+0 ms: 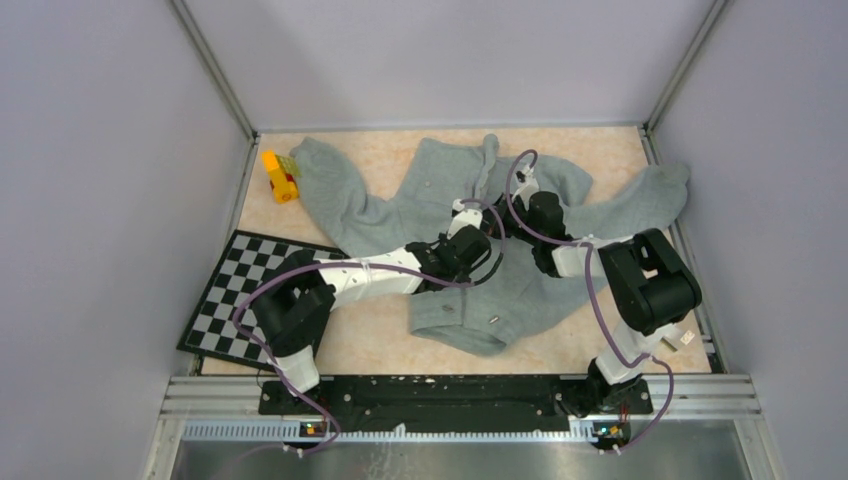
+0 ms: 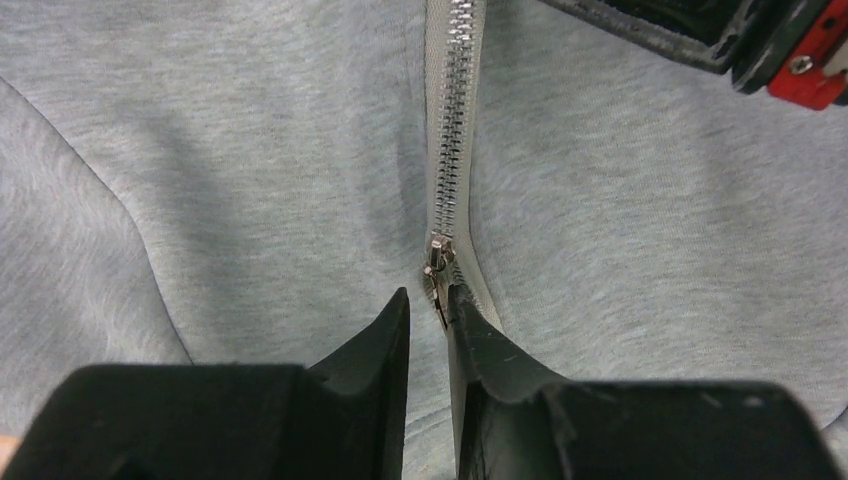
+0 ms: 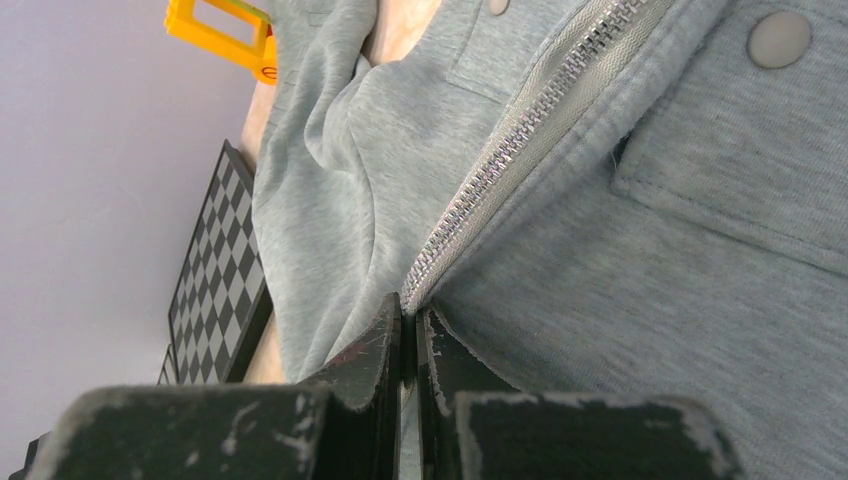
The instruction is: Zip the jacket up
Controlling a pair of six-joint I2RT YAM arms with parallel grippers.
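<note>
Top camera: we look steeply down from the near edge, with the whole table (image 1: 372, 338) in frame. Both wrist cameras sit close over the zipper (image 2: 455, 120), which is their shared ground.

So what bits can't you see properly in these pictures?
- Top view: the arms cover much of the jacket's zipper.
- Left wrist view: the left gripper's fingers hide the zipper below the slider; grip on pull unclear.
- Right wrist view: the right gripper's shut fingers hide anything pinched; the top edge cuts off the zipper.

Checkerboard (image 1: 235, 295) at left edge of beige table (image 1: 380, 335), yellow toy (image 1: 279, 176) near far-left corner
</note>
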